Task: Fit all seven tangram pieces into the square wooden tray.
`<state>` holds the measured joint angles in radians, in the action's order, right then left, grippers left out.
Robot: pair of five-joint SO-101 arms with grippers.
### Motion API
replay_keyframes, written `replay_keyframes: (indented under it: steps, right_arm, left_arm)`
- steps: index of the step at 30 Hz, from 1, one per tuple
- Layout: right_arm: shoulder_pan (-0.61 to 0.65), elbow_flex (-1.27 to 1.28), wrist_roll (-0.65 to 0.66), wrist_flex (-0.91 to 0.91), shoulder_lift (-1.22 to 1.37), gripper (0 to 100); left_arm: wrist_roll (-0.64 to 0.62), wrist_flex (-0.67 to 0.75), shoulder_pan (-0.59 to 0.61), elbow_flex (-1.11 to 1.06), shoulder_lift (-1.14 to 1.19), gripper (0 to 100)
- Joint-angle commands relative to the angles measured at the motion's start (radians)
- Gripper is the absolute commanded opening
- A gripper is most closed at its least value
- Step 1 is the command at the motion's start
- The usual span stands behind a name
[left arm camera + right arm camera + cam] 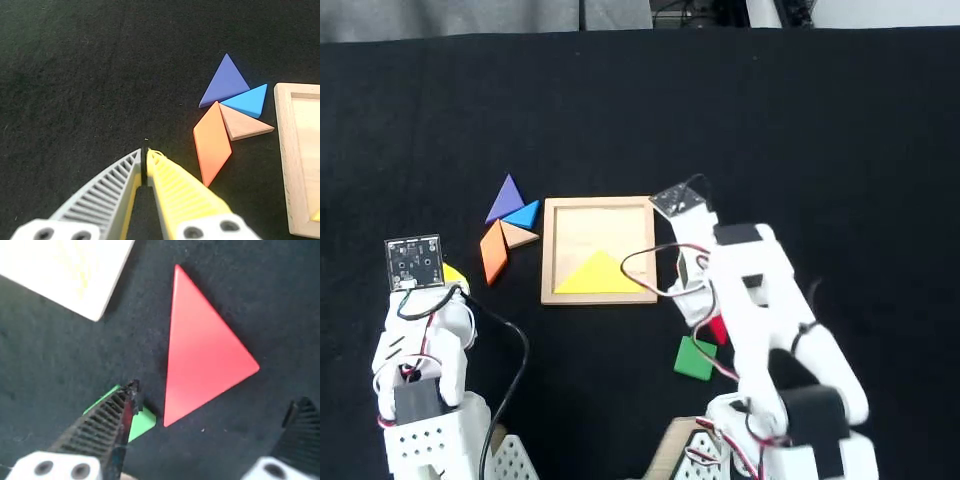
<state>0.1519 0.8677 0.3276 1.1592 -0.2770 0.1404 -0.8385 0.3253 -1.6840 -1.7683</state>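
Observation:
The square wooden tray [550, 250] lies mid-table with a yellow triangle [600, 275] in it. Left of it sit a purple triangle [506, 198], a blue triangle [525, 214], a tan triangle [518, 236] and an orange parallelogram [493, 251]. My left gripper [145, 155] is shut and holds nothing, short of the orange parallelogram [212, 142]. My right gripper [216, 401] is open low over the red triangle [200, 350], one finger on each side of it. The green square [137, 422] lies behind one finger [120, 410].
In the high view the green square [695, 358] lies right of the tray's near corner, and the red triangle [718, 328] shows partly under the right arm. Cables hang off both arms. Black cloth covers the table, with room at the back.

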Motion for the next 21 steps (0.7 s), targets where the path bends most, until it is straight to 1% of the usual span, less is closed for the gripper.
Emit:
replay_keyframes:
  steps: [1,13,17,19,21]
  right_arm:
    - [0.009,-0.070,-0.003,-0.061,0.077,43.1]
    - [0.009,-0.173,0.005,-0.091,0.271,43.0]
    - [0.011,-0.182,0.060,-0.104,0.328,43.0]
    - [0.011,-0.183,0.064,-0.100,0.331,40.8]
    - [0.011,-0.183,0.066,-0.103,0.331,35.3]
  left_arm:
    - [0.003,-0.005,-0.001,-0.019,0.005,3]
    - [0.003,-0.005,-0.001,-0.019,0.005,3]
    - [0.003,-0.005,-0.002,-0.019,0.005,3]
    - [0.003,-0.005,-0.002,-0.019,0.005,3]
    - [0.003,-0.005,-0.002,-0.019,0.005,3]
